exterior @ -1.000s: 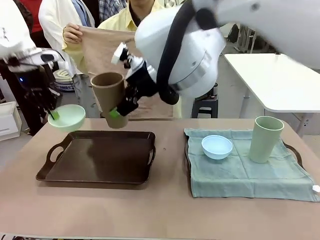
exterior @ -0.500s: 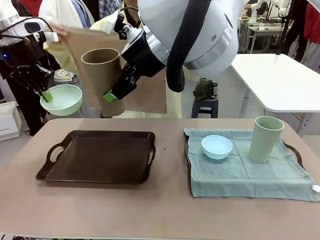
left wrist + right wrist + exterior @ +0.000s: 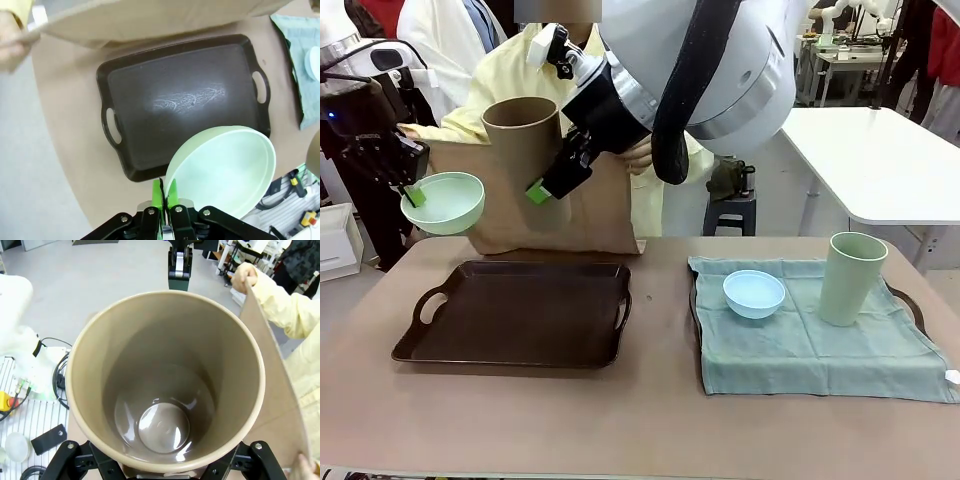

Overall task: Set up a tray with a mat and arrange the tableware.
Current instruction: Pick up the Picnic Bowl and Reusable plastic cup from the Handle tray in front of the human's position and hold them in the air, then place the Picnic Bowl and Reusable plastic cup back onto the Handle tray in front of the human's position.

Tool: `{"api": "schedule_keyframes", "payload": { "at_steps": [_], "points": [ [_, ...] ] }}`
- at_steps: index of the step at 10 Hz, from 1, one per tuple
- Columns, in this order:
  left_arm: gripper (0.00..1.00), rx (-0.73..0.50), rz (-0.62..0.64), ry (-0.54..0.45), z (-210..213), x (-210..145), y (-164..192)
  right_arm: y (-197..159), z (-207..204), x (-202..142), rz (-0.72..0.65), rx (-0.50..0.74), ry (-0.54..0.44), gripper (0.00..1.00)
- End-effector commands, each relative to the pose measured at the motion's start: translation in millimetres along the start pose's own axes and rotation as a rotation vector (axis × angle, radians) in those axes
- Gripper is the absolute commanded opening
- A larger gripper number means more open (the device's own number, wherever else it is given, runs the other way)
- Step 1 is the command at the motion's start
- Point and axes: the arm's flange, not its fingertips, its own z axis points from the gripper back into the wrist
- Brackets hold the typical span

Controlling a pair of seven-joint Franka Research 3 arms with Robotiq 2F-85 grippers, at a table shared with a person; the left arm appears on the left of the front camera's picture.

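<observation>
Holding the mint green bowl (image 3: 444, 202) up at the left, our left tool (image 3: 413, 194) has its fingers pinched together on the bowl's rim, well above the tabletop (image 3: 640, 420). In the left wrist view the same bowl (image 3: 222, 170) hangs over a corner of the dark brown tray (image 3: 182, 102), and the green pads (image 3: 159, 196) close on its edge from both sides.

Our right tool (image 3: 548, 182) reaches across the middle and is clamped on the brown tumbler (image 3: 525, 150), which stands upright in the air above the far edge of the dark tray (image 3: 520, 312). From the right wrist view we look straight down into the tumbler (image 3: 165, 380).

Behind the tray a person holds a tan mat (image 3: 555, 215) hanging by its upper corners, with its lower edge reaching the tabletop just beyond the tray's far rim. One hand (image 3: 245, 277) grips a corner of the mat.

On the right lies a second tray (image 3: 910, 305) covered by a pale green cloth (image 3: 810, 345). The light blue bowl (image 3: 754, 293) and the pale green tumbler (image 3: 852, 278) stand on that cloth, near each other but apart.
</observation>
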Motion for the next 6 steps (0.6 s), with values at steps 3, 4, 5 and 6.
{"api": "schedule_keyframes", "payload": {
  "at_steps": [3,4,5,6],
  "points": [
    [0.00,-0.001,-0.020,-0.004,0.3,0.6,1.4,-0.3,-0.3,0.3,0.012,-0.013,-0.003,0.00],
    [0.00,-0.001,-0.020,-0.004,0.3,0.6,1.4,-0.3,-0.3,0.3,0.012,-0.013,-0.003,0.00],
    [0.00,-0.001,-0.020,-0.004,0.3,0.6,1.4,-0.3,-0.3,0.3,0.012,-0.013,-0.003,0.00],
    [0.00,-0.001,-0.020,-0.004,0.3,0.6,1.4,-0.3,-0.3,0.3,0.012,-0.013,-0.003,0.00]
  ]
}}
